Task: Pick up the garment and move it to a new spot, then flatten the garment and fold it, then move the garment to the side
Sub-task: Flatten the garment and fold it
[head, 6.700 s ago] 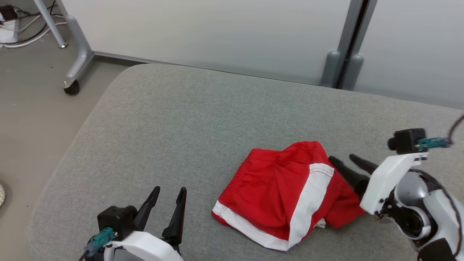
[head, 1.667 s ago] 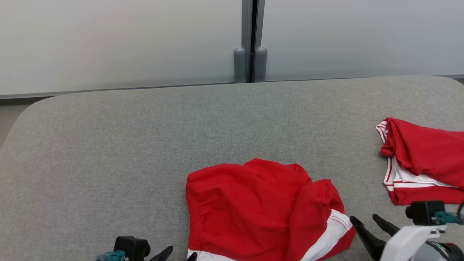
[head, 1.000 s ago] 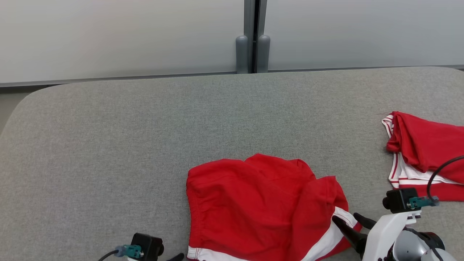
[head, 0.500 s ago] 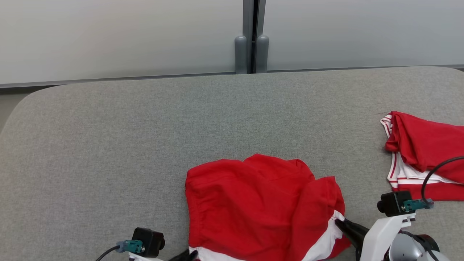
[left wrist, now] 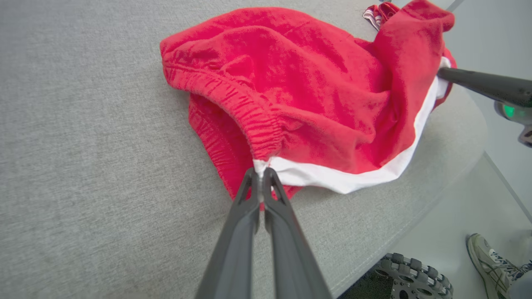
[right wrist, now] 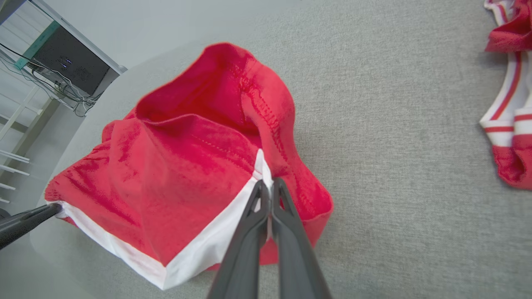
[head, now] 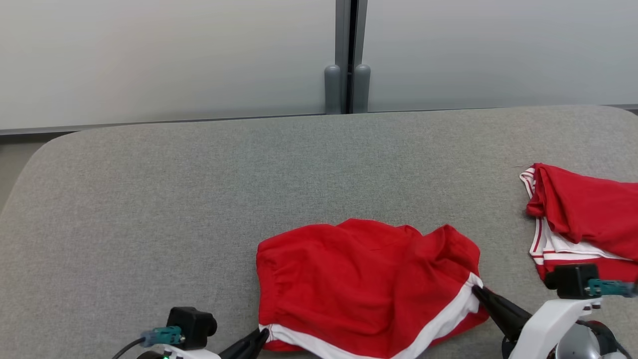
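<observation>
On the grey surface (head: 199, 199), left claw (head: 263, 335) and right claw (head: 477, 291) each pinch the white band (head: 438, 324) of the crumpled red shorts (head: 364, 279); moving, flattening, folding, setting aside seemingly remain.

A robotics lab or test room was indicated: frosted partition panels (head: 199, 60) joined by a grey post (head: 347, 50) were seen at 12 o'clock behind a grey fabric-covered table (head: 149, 174), and a dark equipment box (right wrist: 66, 62) with tangled cables (right wrist: 70, 101) was caught at 10 o'clock in the right wrist view.
</observation>
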